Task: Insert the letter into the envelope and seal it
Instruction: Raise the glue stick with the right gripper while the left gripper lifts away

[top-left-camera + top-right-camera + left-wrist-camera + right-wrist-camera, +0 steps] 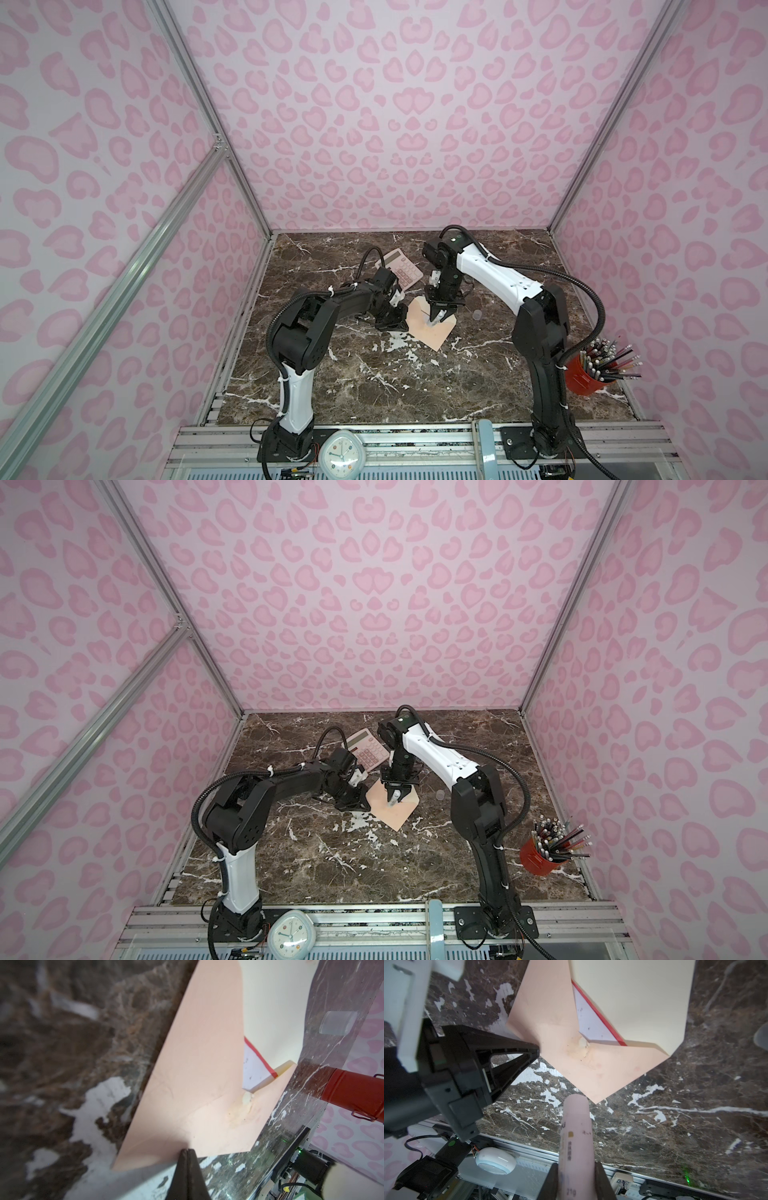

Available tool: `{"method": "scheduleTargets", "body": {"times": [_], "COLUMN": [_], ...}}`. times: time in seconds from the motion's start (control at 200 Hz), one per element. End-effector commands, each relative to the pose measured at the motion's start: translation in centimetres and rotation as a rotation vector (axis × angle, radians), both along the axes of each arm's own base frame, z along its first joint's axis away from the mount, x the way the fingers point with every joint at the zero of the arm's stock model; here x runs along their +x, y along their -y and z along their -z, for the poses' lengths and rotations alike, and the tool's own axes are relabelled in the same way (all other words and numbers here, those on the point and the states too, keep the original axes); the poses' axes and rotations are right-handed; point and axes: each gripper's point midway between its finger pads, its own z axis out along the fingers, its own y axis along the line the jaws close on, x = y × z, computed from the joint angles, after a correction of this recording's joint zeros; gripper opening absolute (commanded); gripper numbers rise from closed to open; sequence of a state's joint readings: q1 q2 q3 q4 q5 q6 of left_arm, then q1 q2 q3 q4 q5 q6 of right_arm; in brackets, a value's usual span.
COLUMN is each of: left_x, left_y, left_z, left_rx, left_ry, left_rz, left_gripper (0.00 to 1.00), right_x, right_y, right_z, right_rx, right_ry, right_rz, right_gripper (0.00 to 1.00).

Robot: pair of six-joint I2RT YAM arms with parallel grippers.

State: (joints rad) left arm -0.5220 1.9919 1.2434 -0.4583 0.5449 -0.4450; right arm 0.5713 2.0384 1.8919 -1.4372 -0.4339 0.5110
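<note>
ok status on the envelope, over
Left gripper shut on envelope edge. Right gripper shut on glue stick. Letter inside, corner showing; flap open. Nothing blocking.

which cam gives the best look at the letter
The right wrist view: the letter shows as a wide white wedge with its red edge, tucked in the open envelope. The left wrist view shows a smaller corner. In both top views it is too small to make out.
</note>
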Motion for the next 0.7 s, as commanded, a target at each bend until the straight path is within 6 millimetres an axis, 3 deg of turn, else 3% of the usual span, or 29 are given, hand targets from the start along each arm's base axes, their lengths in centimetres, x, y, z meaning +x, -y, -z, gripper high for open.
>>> {"method": "scheduleTargets", "body": {"times": [0.0,0.23,0.45,0.51,0.695], "left_x": [0.0,-0.3,0.8,1.4,1.3], "left_y": [-0.6,-1.1,-0.3,-0.3,0.8], "left_z": [-0.7,-2.0,-4.9,-5.7,-7.1], "left_rx": [0.019,0.020,-0.039,-0.042,-0.026], "left_ry": [0.023,0.072,0.139,0.164,0.178], "left_rz": [0.036,0.155,0.137,0.084,-0.051], "left_gripper": [0.04,0.04,0.05,0.10,0.11], "right_x": [1.3,3.1,3.8,4.0,4.7], "right_y": [-1.2,-2.4,-1.2,-0.3,2.7], "right_z": [-1.2,-5.4,-8.3,-8.7,-8.0], "right_rx": [0.123,0.334,0.411,0.396,0.326], "right_ry": [0.119,0.480,0.765,0.826,0.861], "right_rz": [-0.010,-0.013,-0.004,0.003,0.098], "right_gripper": [0.00,0.00,0.00,0.00,0.00]}}
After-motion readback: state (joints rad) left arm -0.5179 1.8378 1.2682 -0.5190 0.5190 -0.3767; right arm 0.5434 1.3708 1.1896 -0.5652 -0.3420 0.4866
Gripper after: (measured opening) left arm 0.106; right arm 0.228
